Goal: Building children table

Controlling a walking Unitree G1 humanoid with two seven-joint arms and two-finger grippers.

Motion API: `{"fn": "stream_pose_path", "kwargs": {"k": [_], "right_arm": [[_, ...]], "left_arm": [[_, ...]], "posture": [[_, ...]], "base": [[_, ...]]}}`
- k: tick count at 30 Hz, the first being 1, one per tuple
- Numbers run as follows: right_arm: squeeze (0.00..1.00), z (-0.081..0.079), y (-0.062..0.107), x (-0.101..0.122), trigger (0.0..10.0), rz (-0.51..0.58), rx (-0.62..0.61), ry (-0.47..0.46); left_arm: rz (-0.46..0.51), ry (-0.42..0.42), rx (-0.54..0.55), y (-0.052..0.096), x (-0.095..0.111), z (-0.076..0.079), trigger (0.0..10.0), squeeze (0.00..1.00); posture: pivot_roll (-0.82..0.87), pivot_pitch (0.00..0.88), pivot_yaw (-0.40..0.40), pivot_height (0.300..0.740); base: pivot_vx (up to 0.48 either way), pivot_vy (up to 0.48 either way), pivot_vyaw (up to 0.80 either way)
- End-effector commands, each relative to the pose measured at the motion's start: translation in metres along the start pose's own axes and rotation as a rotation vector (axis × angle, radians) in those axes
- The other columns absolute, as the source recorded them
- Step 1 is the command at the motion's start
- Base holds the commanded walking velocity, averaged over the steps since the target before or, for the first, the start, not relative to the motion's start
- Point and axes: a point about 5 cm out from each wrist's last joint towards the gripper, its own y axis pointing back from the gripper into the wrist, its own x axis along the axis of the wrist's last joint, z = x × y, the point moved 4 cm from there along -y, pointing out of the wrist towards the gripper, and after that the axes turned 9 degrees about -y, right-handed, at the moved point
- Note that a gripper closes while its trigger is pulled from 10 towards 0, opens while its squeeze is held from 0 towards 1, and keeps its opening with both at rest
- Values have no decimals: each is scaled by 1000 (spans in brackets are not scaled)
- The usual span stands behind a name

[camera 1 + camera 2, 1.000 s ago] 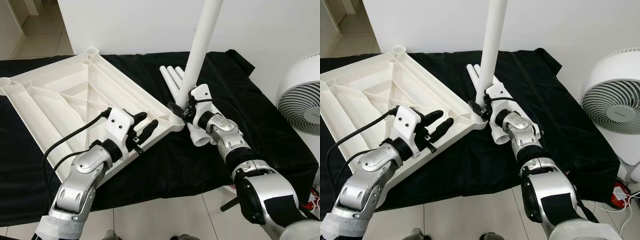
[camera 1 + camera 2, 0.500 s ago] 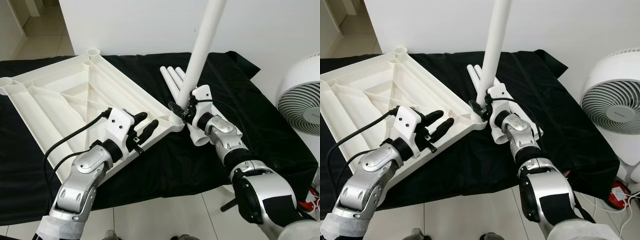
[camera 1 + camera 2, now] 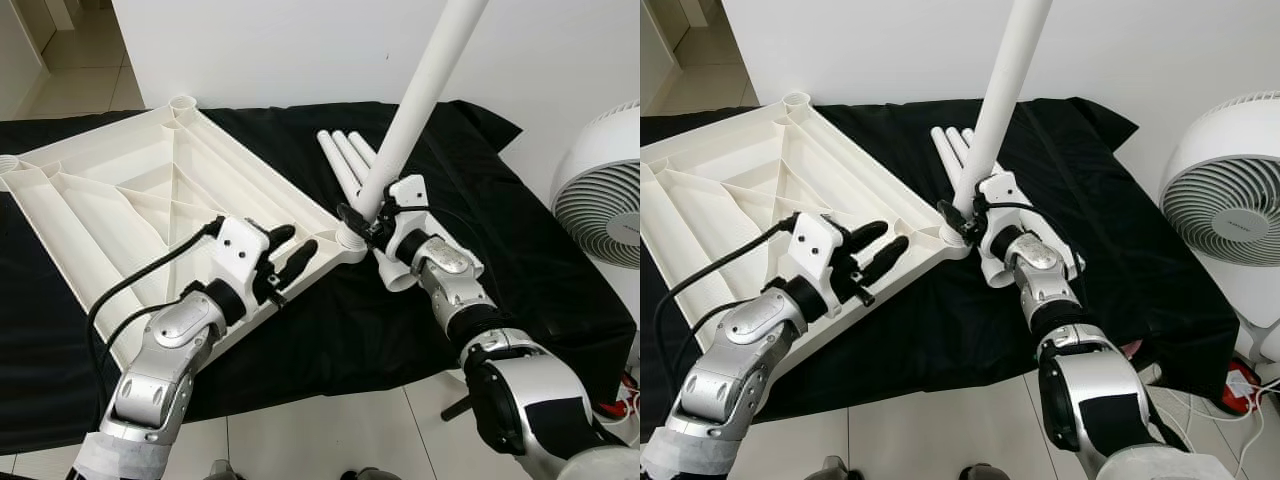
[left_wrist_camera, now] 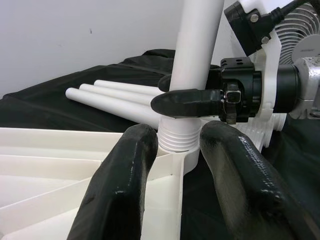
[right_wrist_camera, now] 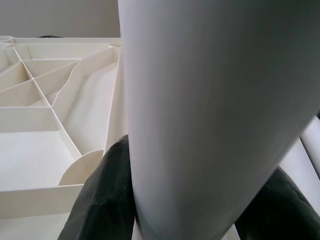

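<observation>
The white tabletop (image 3: pixel 150 200) lay upside down on the black cloth (image 3: pixel 480 190), ribs facing up, and the action was at its near right corner. There the right gripper (image 3: pixel 362 218) had its black fingers clamped round the long white leg (image 3: pixel 420 95), low down near the threaded end, which sat in the corner socket (image 4: pixel 176 145) while the leg leaned up and away to the right. The left gripper (image 3: pixel 292 250) hovered above the tabletop's edge just beside that corner, fingers (image 4: pixel 120 185) spread apart, holding nothing. Three spare legs (image 3: pixel 345 155) lay side by side on the cloth behind the socket. A white fan (image 3: pixel 600 195) stood off to the right.
</observation>
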Motion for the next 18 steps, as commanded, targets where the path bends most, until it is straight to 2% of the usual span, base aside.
{"fn": "stream_pose_path", "kwargs": {"k": [1, 6, 8, 11, 18], "right_arm": [[0, 0, 4, -27, 10000, -124, -26, -34], [0, 3, -1, -27, 10000, -205, -40, -27], [0, 0, -3, -28, 10000, -243, -17, -71], [0, -1, -5, -27, 10000, -259, -6, -44], [0, 1, -4, -33, 10000, -306, -34, -49]], "left_arm": [[2, 2, 10, 1, 0, 1, 10000, 0], [2, 4, 4, 1, 0, 3, 10000, 0], [2, 4, 3, 1, 0, 3, 10000, 0], [1, 5, 1, 2, 0, 4, 10000, 0], [-1, 4, 0, 2, 0, 5, 10000, 0]], "posture": [[-17, 76, -4, 740], [-15, 76, -3, 740], [-13, 75, -5, 740], [-10, 74, -5, 740], [-4, 66, -9, 740]], "base": [[0, 0, 0], [0, 0, 0], [0, 0, 0], [0, 0, 0], [0, 0, 0]]}}
